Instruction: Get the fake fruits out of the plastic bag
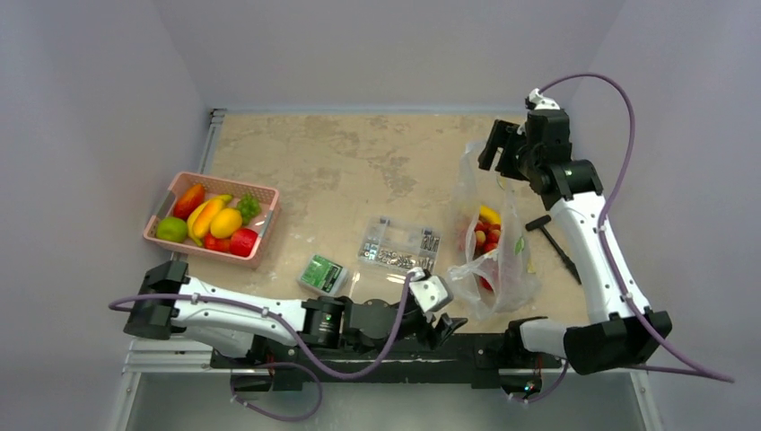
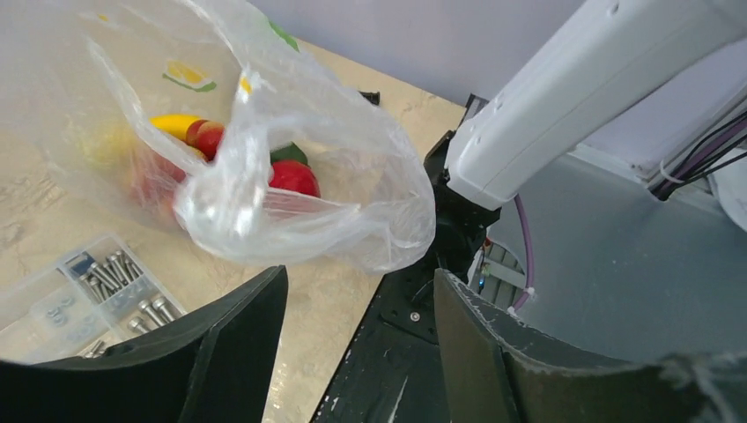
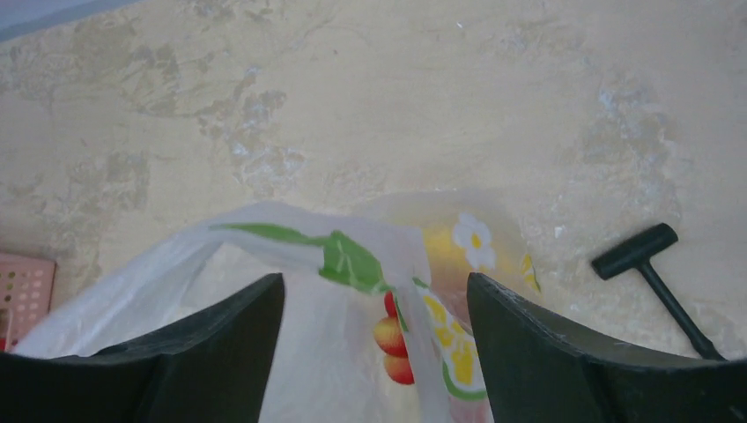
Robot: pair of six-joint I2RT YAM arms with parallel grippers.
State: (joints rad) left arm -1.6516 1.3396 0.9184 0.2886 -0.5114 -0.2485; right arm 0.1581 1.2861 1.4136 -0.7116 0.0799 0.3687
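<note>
The left gripper [image 2: 359, 275] is spread wide and empty, high over the table's 6 o'clock edge. The plastic bag [image 2: 264, 132] lies just at its 12 o'clock. The right gripper [image 3: 374, 282] is also parted, with the bag's raised top edge between its fingers. The fake fruits [image 1: 485, 235], red pieces and a yellow one, lie inside the bag at the table's 3 o'clock. The table [image 1: 359, 171] is mottled beige stone-look, closed in by pale lilac-grey walls [image 1: 386, 45]. A clear box of screws [image 1: 399, 244] sits at the bag's 9 o'clock and a black tool [image 1: 556, 242] at its 3 o'clock.
</note>
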